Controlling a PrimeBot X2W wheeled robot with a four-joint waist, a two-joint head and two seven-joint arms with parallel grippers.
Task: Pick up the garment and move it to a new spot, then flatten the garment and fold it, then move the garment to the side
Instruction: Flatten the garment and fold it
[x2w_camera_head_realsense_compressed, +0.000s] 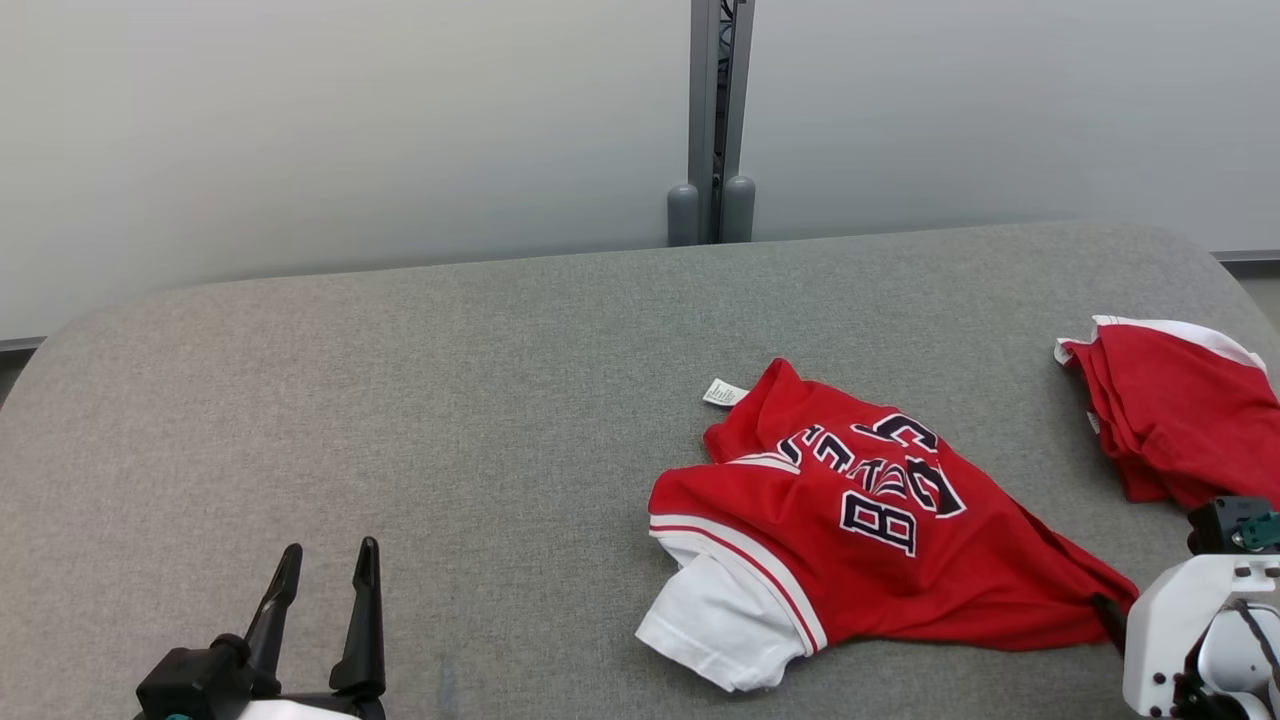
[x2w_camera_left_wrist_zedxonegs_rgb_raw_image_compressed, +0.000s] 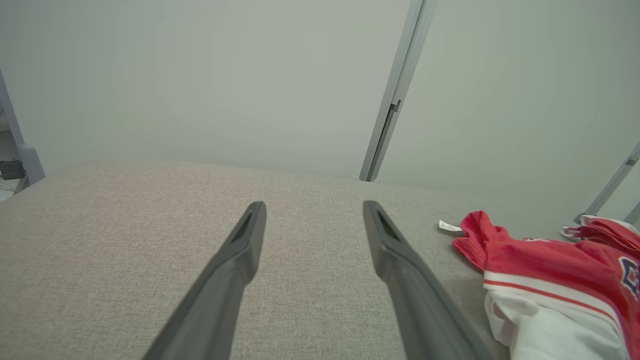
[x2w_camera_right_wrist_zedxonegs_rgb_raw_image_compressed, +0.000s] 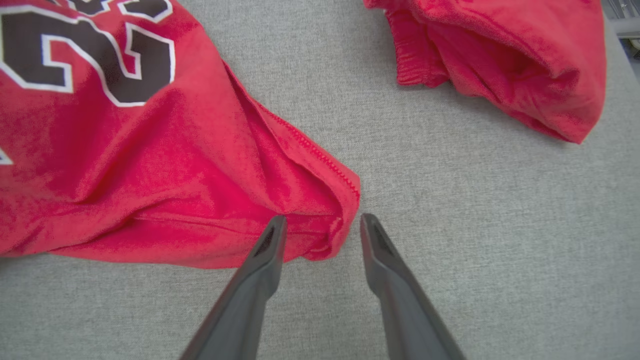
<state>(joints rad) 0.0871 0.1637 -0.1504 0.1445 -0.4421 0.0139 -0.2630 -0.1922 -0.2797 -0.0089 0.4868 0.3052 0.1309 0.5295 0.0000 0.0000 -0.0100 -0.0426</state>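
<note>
Heads up, your right pincer sits half spread, straddling the hem corner of the red garment crumpled toward the right of the bench, left pincer spread wide and idle, so closing now might nip only the stitched edge and drop it mid-lift.

A grey fabric-covered table stands before pale wall panels joined by a grey post.
</note>
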